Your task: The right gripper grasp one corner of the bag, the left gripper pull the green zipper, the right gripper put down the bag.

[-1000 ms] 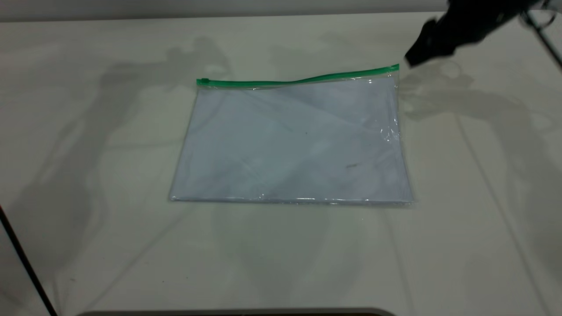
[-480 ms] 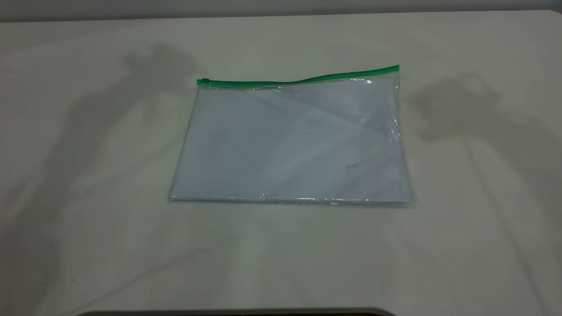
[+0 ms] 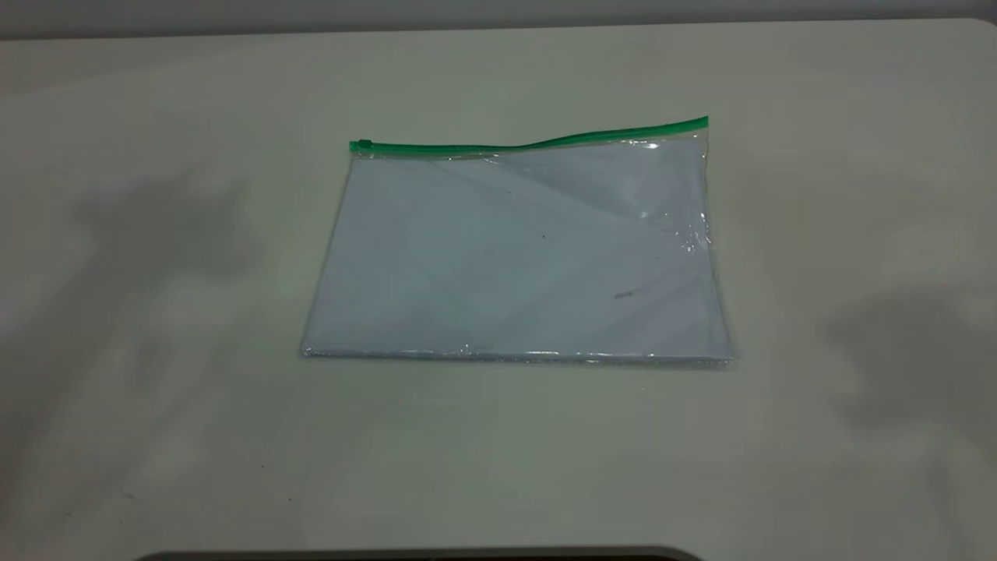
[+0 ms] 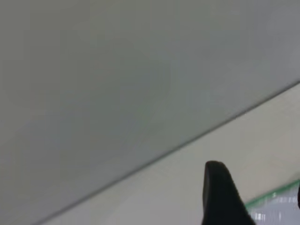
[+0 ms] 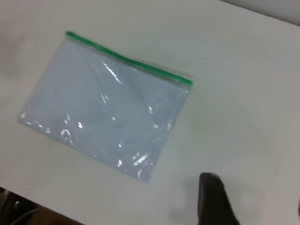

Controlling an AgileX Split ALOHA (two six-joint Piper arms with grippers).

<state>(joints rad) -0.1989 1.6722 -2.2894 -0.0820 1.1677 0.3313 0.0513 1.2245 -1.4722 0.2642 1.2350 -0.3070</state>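
Bag [image 3: 518, 249]: flat, mid-desk [image 3: 156, 428]; green zipper [image 3: 530, 143] along far edge. Right gripper [image 5: 248, 206]: raised clear; finger spread indiscernible. Left gripper [image 4: 253, 197]: likewise. Advice: pinch one corner only.

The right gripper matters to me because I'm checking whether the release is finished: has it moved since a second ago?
Yes. It hung beside the bag's far right corner, and has since withdrawn out of the exterior view.

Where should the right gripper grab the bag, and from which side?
Probably the far right corner of the bag, coming in from the right. There the green zipper edge bows up slightly off the table, leaving room for a finger underneath; the rest lies flat. The slider sits at the opposite end.
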